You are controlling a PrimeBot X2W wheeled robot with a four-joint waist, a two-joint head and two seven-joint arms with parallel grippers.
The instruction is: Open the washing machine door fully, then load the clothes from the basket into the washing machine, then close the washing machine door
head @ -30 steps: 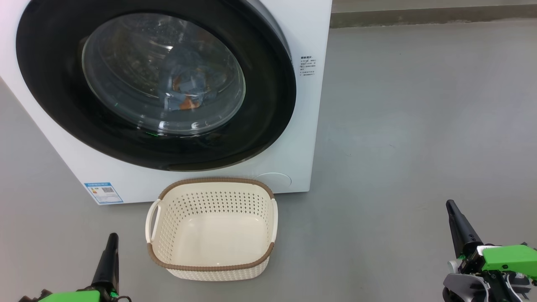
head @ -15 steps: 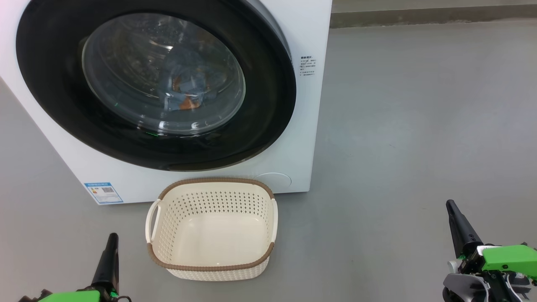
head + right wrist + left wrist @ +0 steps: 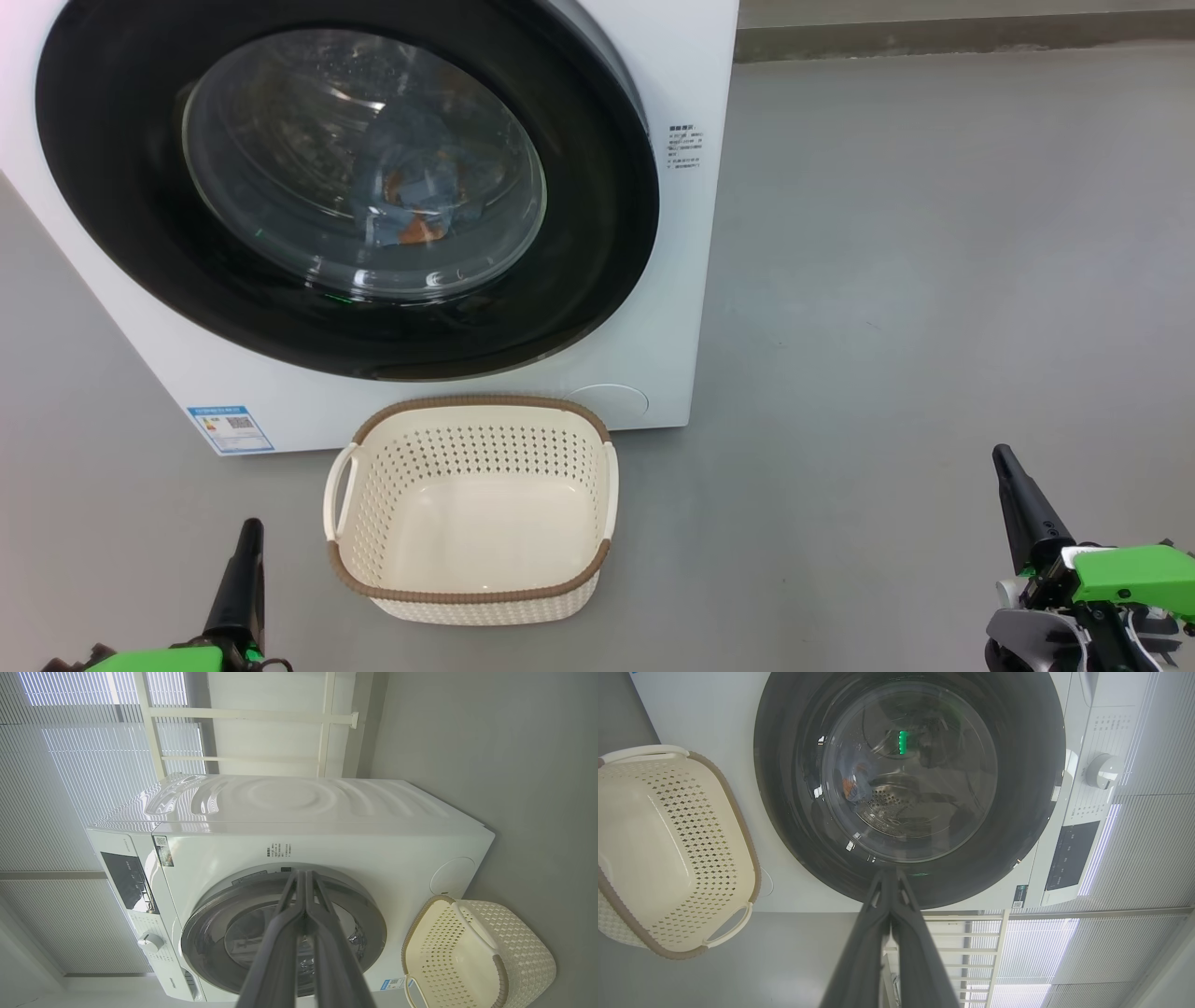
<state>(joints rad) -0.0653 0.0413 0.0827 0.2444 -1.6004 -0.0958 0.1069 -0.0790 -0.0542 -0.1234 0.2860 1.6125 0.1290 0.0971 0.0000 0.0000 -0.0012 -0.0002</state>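
Both the left gripper (image 3: 249, 534) and right gripper (image 3: 1005, 459) are held with jaws pressed together, either side of the basket (image 3: 467, 594); clothes (image 3: 411, 210) are seen behind the closed door (image 3: 112, 187).

Left gripper (image 3: 249, 534) low at the lower left of the head view, closed tight into one dark spike, pointing up and slightly right; left casing (image 3: 154, 661), green, cut by the bottom edge; right gripper (image 3: 1003, 459) at the lower right, likewise closed, slanting up and leftward out of right casing (image 3: 1130, 571), also green; well apart from each other; in both wrist views, fingers (image 3: 859, 952) pressed together along their length, tips meeting.
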